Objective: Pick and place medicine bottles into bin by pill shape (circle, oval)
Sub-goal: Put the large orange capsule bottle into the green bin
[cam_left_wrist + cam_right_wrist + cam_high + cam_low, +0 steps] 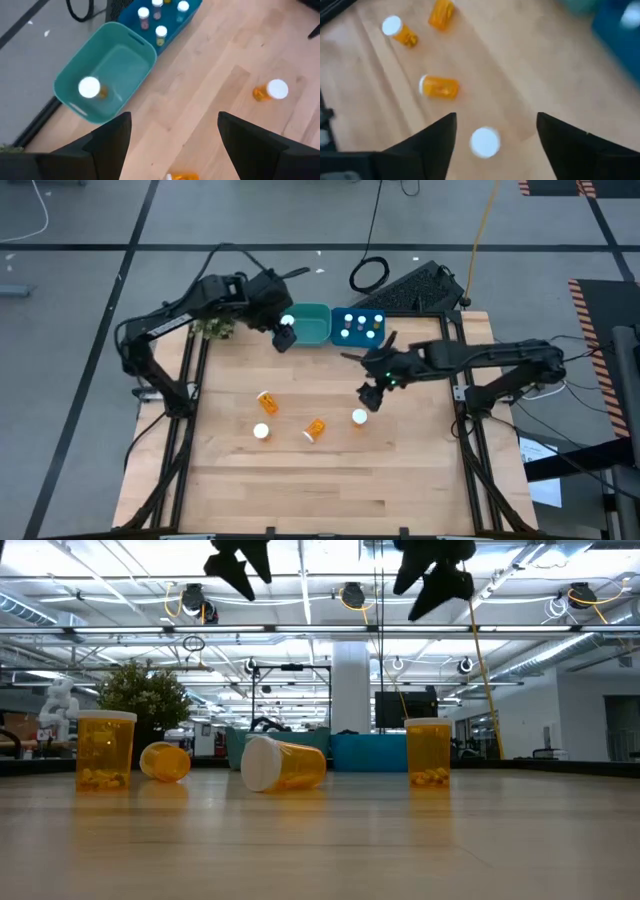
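My left gripper (284,338) hangs open over the left end of the teal bin (70,82). One medicine bottle (91,88), white cap up, shows inside that bin. The blue bin (358,327) beside it holds several bottles. On the table are two upright bottles (359,417) (262,431) and two lying on their sides (266,401) (314,428). My right gripper (370,395) is open above the right upright bottle (485,141). That bottle's cap shows between and below the fingers, which do not touch it.
A keyboard (415,285) and a coiled cable (368,275) lie beyond the far edge. A small plant (212,328) stands at the far left corner. Bare wood stretches along the near half of the table (330,490).
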`<action>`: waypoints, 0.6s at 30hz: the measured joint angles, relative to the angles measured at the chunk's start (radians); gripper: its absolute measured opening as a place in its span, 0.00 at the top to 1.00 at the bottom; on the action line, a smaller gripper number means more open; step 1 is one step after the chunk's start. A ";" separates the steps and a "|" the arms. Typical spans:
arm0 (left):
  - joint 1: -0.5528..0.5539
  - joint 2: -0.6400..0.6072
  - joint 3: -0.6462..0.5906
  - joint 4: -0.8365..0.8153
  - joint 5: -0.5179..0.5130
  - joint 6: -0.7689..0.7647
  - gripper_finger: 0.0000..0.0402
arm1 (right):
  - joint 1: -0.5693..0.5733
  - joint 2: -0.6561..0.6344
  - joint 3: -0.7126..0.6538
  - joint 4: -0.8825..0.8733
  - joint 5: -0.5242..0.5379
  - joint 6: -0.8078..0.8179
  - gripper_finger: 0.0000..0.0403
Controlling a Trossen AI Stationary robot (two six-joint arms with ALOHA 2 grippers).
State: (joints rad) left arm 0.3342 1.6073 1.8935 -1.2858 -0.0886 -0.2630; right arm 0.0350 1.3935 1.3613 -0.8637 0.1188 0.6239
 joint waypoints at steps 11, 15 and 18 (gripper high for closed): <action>-0.076 -0.203 -0.360 0.177 0.046 -0.035 0.26 | 0.042 0.155 0.000 -0.077 -0.207 0.580 0.25; -0.093 -0.225 -0.415 0.189 0.061 -0.034 0.26 | 0.053 0.177 0.001 -0.084 -0.201 0.660 0.25; -0.104 -0.228 -0.433 0.188 0.061 -0.027 0.26 | 0.052 0.197 0.000 -0.123 -0.199 0.742 0.25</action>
State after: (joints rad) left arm 0.2305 1.3793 1.4608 -1.0979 -0.0276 -0.2896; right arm 0.0866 1.5906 1.3617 -0.9863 -0.0797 1.3662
